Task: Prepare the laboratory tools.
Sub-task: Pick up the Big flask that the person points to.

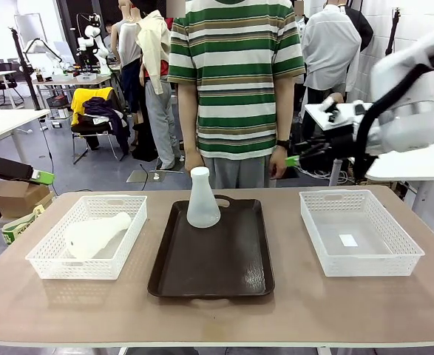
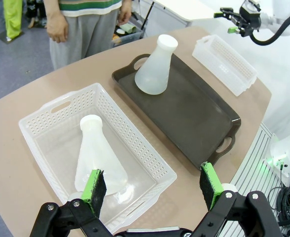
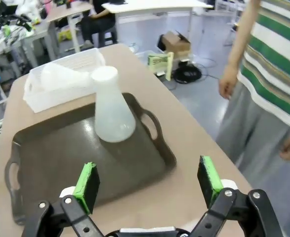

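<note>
Pointing down toward the lying flask (image 2: 98, 159) in its basket (image 2: 137, 136), left claw (image 2: 151, 184) spread wide — right claw (image 3: 147, 180) equally wide, facing the upright flask (image 3: 111, 112) on the tray (image 3: 51, 163).

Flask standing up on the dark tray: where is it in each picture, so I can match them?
Front view: the flask is in the picture's middle, at the far end of the dark tray.
Left wrist view: the flask is at the top, just right of centre, tilted by the camera's angle.
Right wrist view: the flask is left of centre, near a tray handle.
Shared landmark: the dark tray under it.
</note>
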Robot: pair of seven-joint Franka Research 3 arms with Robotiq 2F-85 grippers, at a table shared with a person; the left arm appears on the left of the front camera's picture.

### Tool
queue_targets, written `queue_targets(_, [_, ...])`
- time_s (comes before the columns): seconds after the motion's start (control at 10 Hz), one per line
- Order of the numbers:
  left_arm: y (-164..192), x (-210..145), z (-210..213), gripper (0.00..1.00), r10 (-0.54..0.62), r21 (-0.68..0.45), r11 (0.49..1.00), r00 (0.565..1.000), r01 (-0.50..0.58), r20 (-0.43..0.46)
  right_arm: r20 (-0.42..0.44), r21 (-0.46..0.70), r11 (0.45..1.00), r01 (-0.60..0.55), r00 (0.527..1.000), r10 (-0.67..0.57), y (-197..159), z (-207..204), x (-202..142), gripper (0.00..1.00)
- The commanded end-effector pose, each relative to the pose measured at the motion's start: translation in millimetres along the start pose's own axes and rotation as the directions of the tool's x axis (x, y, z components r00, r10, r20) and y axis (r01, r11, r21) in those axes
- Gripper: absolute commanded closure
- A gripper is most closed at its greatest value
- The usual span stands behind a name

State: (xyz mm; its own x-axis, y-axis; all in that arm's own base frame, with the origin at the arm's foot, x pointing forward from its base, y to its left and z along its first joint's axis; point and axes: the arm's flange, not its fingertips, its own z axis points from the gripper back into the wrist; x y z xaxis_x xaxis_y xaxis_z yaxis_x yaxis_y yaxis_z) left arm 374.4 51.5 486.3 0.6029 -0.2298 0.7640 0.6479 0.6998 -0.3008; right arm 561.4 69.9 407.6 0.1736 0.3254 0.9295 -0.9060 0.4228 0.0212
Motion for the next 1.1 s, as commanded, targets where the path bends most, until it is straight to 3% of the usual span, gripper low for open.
queue_targets(0.0, [3, -1, -2, 0.0, -0.017, -0.012, 1.0, 0.999, 0.017, 0.027, 0.053, -0.039, 0.996, 0.082, 0.995, -0.08, 8, 15, -35, 0.0])
queue_targets(0.5, [3, -1, -2, 0.0, -0.017, -0.012, 1.0, 0.999, 0.017, 0.027, 0.096, -0.036, 0.987, 0.157, 0.983, -0.153, 12, 24, -74, 0.0])
queue_targets(1.0, [3, -1, -2, 0.0, -0.017, -0.012, 1.0, 0.999, 0.017, 0.027, 0.067, -0.031, 0.985, 0.169, 0.984, -0.167, 11, 26, -70, 0.0])
